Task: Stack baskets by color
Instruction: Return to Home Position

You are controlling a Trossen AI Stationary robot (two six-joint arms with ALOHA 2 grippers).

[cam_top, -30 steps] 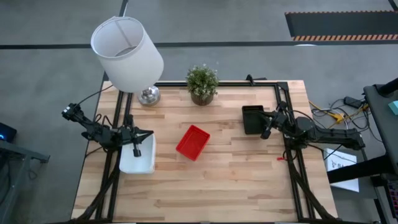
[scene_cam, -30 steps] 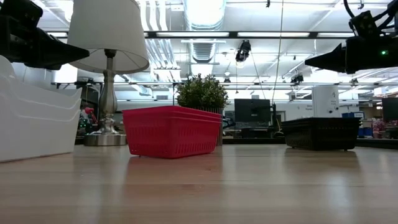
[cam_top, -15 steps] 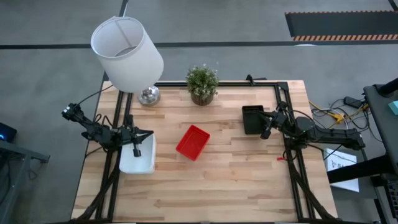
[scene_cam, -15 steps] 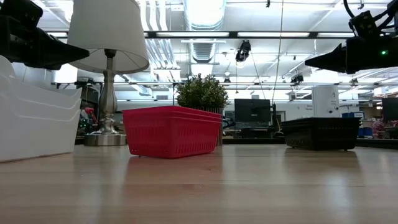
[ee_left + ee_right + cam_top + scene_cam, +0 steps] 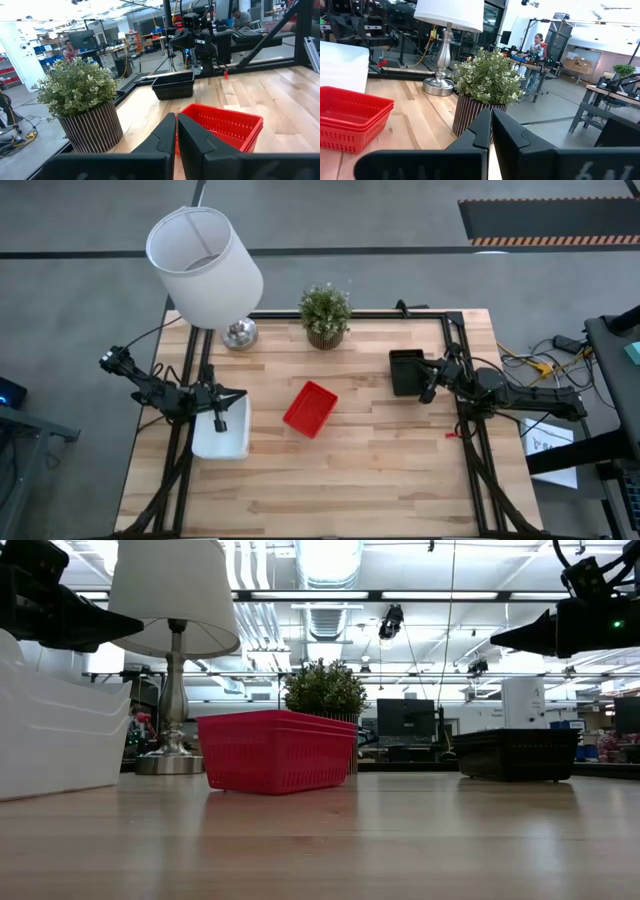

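The left gripper (image 5: 176,117), fingers pressed together and empty, hangs over the nested white baskets (image 5: 222,440). The right gripper (image 5: 490,112), likewise closed on nothing, is raised just beside the black baskets (image 5: 405,370). The nested red baskets (image 5: 310,408) sit between the two grippers.

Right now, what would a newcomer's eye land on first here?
The big white lampshade at the back left, then the red baskets stacked in the middle. The white baskets sit under the left gripper and the black baskets under the right gripper, both with jaws shut.
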